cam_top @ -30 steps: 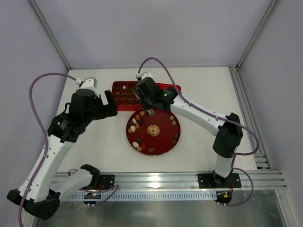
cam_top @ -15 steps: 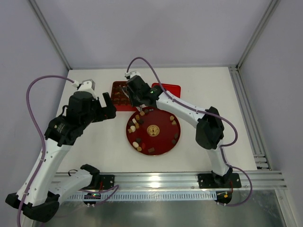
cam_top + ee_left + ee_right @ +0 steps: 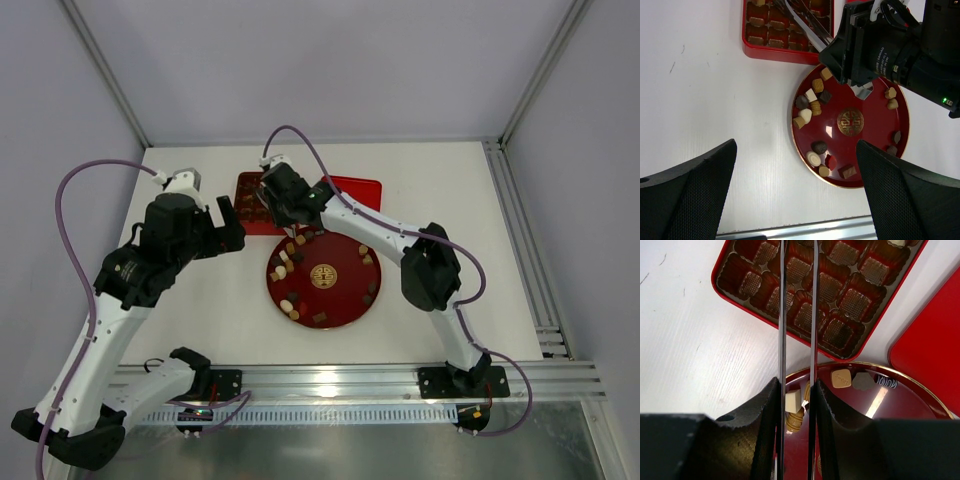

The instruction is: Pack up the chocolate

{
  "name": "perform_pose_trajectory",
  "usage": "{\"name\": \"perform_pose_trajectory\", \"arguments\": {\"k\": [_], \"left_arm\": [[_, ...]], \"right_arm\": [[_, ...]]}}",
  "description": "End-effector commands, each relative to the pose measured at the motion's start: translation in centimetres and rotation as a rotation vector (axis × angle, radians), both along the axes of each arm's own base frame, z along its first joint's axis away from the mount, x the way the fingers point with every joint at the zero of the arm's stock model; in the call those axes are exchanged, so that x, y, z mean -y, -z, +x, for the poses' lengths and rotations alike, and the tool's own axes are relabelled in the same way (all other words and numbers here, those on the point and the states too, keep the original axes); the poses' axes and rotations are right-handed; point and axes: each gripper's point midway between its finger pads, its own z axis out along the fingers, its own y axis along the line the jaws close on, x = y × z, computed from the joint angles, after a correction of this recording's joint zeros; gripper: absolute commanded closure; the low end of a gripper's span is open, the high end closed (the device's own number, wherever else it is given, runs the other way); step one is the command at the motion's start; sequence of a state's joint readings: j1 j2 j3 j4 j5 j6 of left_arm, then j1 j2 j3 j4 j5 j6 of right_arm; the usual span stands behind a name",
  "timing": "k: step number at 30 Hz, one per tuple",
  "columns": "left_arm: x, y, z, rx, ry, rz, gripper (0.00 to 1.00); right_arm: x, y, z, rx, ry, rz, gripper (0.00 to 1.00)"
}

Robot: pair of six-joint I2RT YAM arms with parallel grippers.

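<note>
Red plate [image 3: 870, 145] holds loose chocolate [image 3: 815, 107]; left pincer [image 3: 796, 144] gapes empty above the table [image 3: 700, 100]; right pincer [image 3: 796, 382] (thin blades [image 3: 782, 300] over the box [image 3: 747, 284]): grip impossible to tell.

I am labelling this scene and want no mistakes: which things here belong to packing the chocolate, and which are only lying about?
Belong to the job: chocolate pieces; red plate holding them; red compartment box; right gripper, its long blades over the box.
Only lying about: flat red piece beside the box, perhaps its lid; metal rail.
</note>
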State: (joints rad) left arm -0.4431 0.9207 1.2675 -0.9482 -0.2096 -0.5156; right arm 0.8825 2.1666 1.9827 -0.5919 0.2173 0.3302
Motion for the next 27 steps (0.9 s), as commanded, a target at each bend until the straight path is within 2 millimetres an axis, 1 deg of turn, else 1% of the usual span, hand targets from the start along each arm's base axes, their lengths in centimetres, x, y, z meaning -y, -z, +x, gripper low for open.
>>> {"name": "perform_pose_trajectory", "arguments": {"k": [1, 9, 11, 13, 27], "left_arm": [[-0.2, -1.3, 0.0, 0.038, -0.002, -0.003, 0.0], [-0.2, -1.1, 0.1, 0.034, -0.002, -0.001, 0.0], [-0.1, -1.2, 0.2, 0.039, 0.0, -0.002, 0.0], [-0.2, -1.2, 0.2, 0.037, -0.001, 0.0, 0.0], [0.0, -1.1, 0.5, 0.034, 0.0, 0.003, 0.0]], "right_arm": [[-1.0, -2.6, 0.9, 0.053, 0.002, 0.057, 0.66], [-1.0, -2.4, 0.9, 0.056, 0.002, 0.049, 0.65], [-0.8, -2.3, 1.0, 0.057, 0.004, 0.045, 0.62], [-0.8, -2.3, 1.1, 0.057, 0.006, 0.045, 0.62], [-0.9, -3.4, 1.3, 0.077, 0.002, 0.056, 0.58]]}}
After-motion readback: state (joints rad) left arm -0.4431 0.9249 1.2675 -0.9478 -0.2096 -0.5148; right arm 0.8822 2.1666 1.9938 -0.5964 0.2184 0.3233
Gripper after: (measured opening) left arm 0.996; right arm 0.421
